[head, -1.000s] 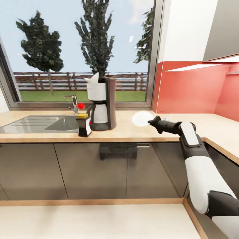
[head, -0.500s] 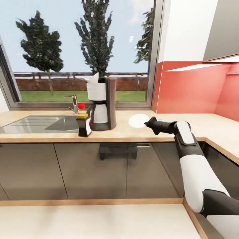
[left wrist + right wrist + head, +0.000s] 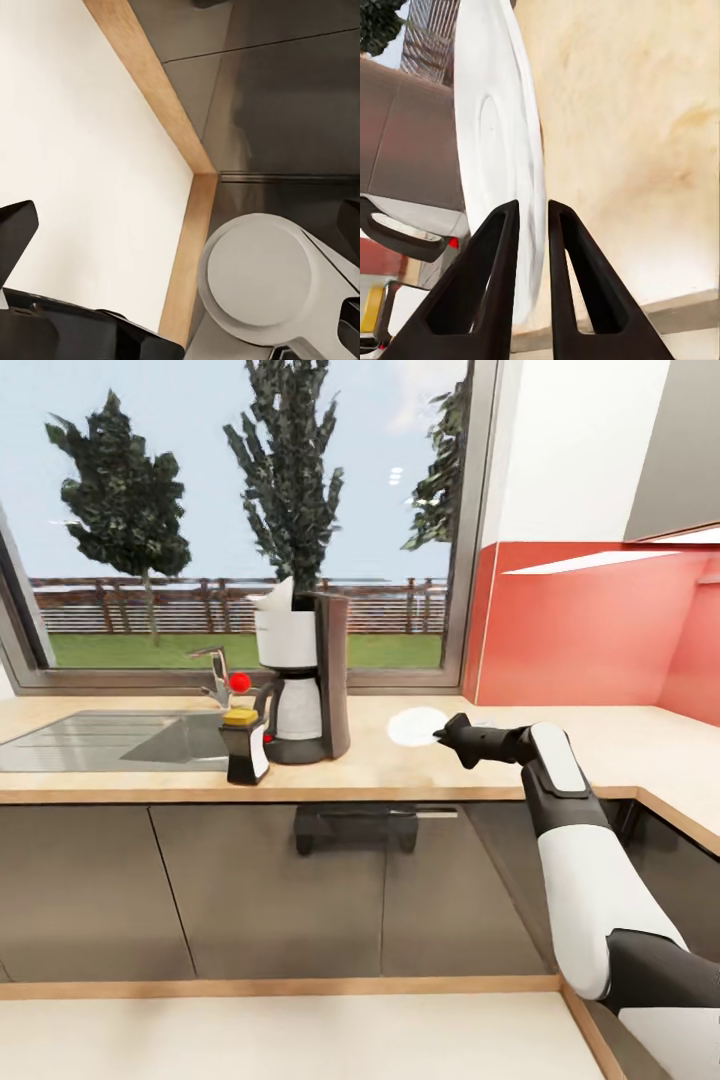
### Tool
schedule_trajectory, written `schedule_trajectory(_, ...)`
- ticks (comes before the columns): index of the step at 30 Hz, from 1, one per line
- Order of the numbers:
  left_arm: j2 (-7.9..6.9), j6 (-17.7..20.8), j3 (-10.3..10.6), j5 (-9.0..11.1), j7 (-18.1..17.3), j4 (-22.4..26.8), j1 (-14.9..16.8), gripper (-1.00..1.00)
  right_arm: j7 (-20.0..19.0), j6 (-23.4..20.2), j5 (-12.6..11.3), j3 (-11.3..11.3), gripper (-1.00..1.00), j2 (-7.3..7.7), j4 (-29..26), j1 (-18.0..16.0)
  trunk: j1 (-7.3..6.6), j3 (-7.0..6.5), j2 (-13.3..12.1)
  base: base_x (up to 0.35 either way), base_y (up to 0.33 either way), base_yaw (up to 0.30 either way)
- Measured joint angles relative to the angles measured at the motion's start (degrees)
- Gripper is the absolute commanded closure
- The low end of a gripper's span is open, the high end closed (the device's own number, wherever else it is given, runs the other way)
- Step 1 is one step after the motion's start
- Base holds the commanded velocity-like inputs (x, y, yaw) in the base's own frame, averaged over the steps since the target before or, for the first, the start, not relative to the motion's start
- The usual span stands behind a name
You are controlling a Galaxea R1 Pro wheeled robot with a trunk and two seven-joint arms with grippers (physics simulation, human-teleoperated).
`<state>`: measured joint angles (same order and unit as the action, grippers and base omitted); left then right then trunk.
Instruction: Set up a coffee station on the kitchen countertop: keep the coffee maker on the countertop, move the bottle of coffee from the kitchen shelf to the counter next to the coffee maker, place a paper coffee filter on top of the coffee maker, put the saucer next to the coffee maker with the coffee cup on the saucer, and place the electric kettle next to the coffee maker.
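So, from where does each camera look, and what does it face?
Head view: from the head, over the countertop to the coffee maker; right arm shows.
Left wrist view: on the left arm, toward floor and cabinet fronts; open fingers show.
Right wrist view: along the right gripper, pinching the saucer.
Shared: saucer, coffee maker.

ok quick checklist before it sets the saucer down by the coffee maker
1. Grip on the saucer: ok. The right tool has its two fingers closed on the rim.
2. Saucer position: ok. In the head view the saucer is over the countertop, to the right of the coffee maker.
3. Contact with the countertop: cannot tell. No view settles whether the saucer rests on it or hangs above it.
4. Landing spot: ok. The wood between coffee maker and saucer looks bare.
5. Filter on the coffee maker: ok. The paper coffee filter sticks out of its top.
6. Coffee bottle: ok. The bottle of coffee stands on the counter beside the coffee maker.
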<state>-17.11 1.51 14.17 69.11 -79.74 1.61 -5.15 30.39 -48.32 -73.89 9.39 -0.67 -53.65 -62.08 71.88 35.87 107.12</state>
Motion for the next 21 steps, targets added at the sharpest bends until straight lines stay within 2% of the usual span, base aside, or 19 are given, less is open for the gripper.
schedule_trajectory(5, 0.0, 0.0, -0.06, 0.0, 0.0, 0.01, 0.0, -1.0, 1.27, 1.0, -0.1, -0.15, 1.0, -0.54, -0.07, 0.01, 0.02, 0.0, 0.0, 0.066, 0.0, 0.0)
schedule_trajectory(12, 0.0, 0.0, -0.06, 0.0, 0.0, 0.01, 0.0, -1.0, 3.38, 1.06, -0.24, -0.21, 1.0, -1.14, -0.18, 0.0, 0.01, 0.0, 0.0, 0.175, 0.0, 0.0)
schedule_trajectory(21, 0.0, 0.0, -0.06, 0.0, 0.0, 0.01, 0.0, -1.0, 4.48, 1.07, -0.4, -0.26, 1.0, -1.48, -0.2, -0.01, 0.03, 0.0, 0.0, 0.027, 0.0, 0.0)
